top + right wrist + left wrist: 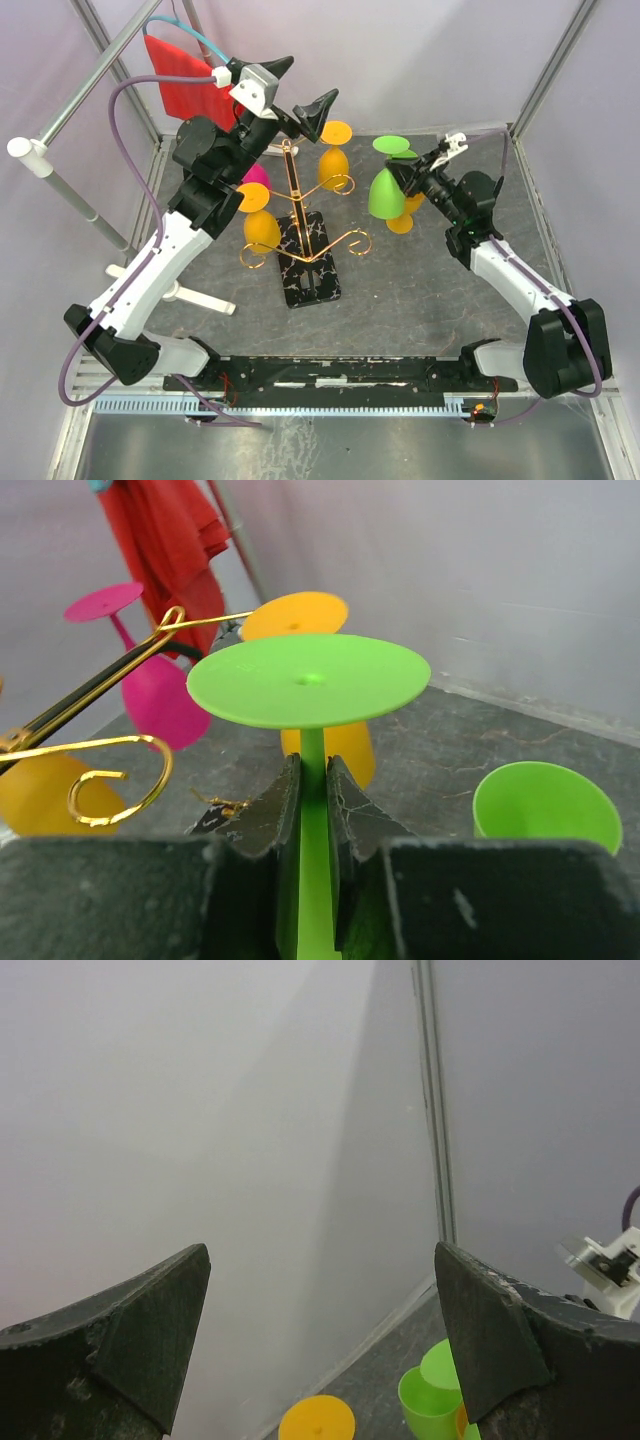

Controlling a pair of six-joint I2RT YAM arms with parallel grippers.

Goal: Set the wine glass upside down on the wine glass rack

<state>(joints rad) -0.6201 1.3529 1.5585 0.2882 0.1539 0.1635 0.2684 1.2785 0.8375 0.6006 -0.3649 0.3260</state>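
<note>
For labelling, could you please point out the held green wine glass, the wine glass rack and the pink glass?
held green wine glass (308, 680), right wrist view, foot disc.
wine glass rack (320, 285), top external view, marbled base.
pink glass (160, 695), right wrist view, bowl.

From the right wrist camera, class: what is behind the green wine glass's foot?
An orange glass: part of its foot and bowl show. Its stem is hidden by the green wine glass, gripped in the right hand.

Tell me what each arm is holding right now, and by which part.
The right gripper holds the green wine glass by its stem, foot upward. The left gripper is open and empty.
</note>
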